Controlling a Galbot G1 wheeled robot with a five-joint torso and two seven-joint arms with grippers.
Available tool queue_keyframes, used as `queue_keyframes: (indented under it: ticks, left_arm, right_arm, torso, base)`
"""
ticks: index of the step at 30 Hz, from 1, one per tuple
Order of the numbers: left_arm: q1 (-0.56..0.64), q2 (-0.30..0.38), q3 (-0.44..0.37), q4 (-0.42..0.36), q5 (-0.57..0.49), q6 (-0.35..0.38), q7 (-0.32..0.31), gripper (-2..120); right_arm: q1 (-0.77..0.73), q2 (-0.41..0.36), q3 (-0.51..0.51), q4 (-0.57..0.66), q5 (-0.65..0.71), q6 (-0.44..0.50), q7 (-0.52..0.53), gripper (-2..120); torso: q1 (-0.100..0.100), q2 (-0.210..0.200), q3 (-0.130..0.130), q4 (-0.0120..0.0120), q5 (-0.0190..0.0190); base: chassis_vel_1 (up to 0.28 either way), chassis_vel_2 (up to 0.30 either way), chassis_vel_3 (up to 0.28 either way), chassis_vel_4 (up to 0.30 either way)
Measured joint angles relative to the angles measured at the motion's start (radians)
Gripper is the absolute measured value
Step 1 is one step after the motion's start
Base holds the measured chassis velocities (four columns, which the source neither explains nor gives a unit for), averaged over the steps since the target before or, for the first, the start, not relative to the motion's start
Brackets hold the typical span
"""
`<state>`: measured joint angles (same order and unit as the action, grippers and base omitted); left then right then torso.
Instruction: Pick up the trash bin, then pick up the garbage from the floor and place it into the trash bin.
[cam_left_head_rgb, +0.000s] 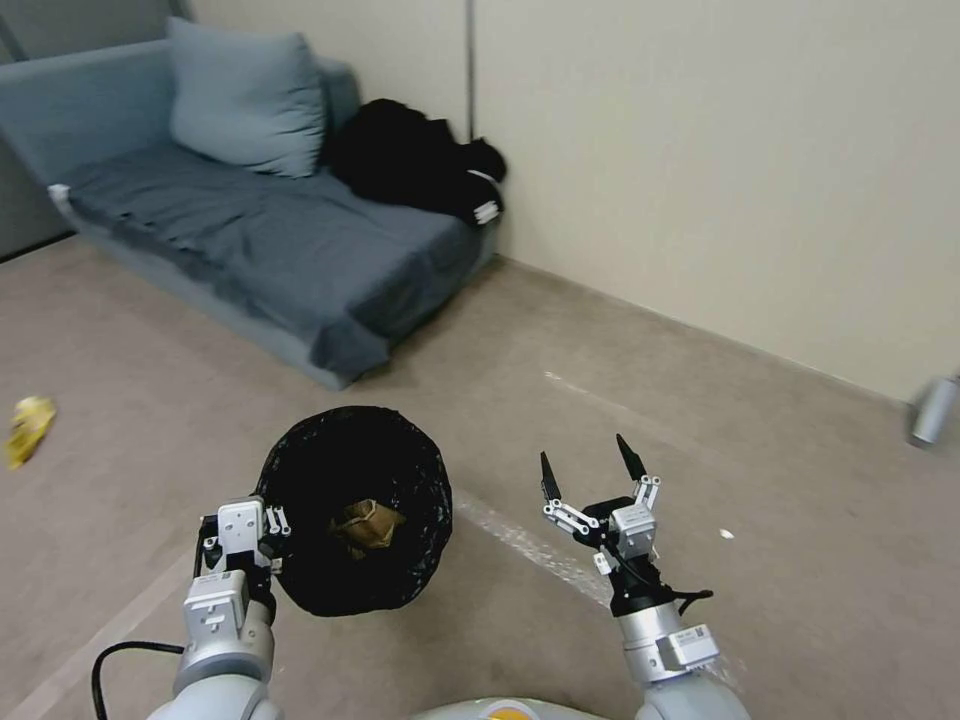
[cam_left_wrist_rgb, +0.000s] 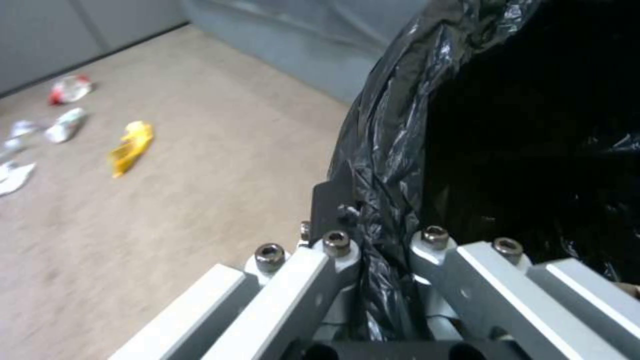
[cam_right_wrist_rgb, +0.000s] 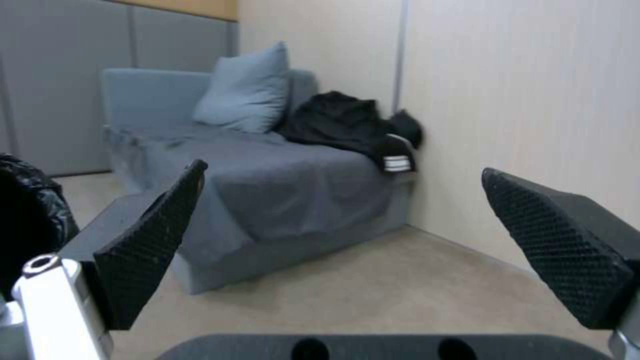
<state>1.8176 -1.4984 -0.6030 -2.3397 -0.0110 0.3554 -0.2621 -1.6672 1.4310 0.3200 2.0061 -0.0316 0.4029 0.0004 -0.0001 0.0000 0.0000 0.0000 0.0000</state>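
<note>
Here the beige carpet floor runs back to a grey-blue sofa with a pillow and a heap of black clothing against the wall. In the head view the trash bin, its crinkly black bag liner folded over the rim, sits held up at the robot's left front, mouth toward the camera, with a crumpled tan paper lying inside. The left gripper is clamped on the bin's rim at its left edge; the left wrist view shows the liner and rim pinched between the fingers, one outside, the other inside the bin. The right gripper hovers to the right of the bin, well apart from it, its black textured fingertips spread wide around nothing. Farther left on the floor lie a yellow snack wrapper, a red-and-white packet and white crumpled scraps.
</note>
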Motion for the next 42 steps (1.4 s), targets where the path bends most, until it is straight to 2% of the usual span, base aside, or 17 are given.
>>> queue_keyframes:
  ticks: [42]
  left_arm:
    - [0.002, -0.004, -0.001, 0.004, 0.011, 0.001, 0.005, 1]
  right_arm:
    - [-0.005, -0.005, 0.016, 0.019, -0.002, -0.013, -0.011, 100]
  torso:
    - [0.000, 0.000, 0.000, 0.0000, 0.0000]
  base:
    - [0.126, 0.123, 0.126, 0.122]
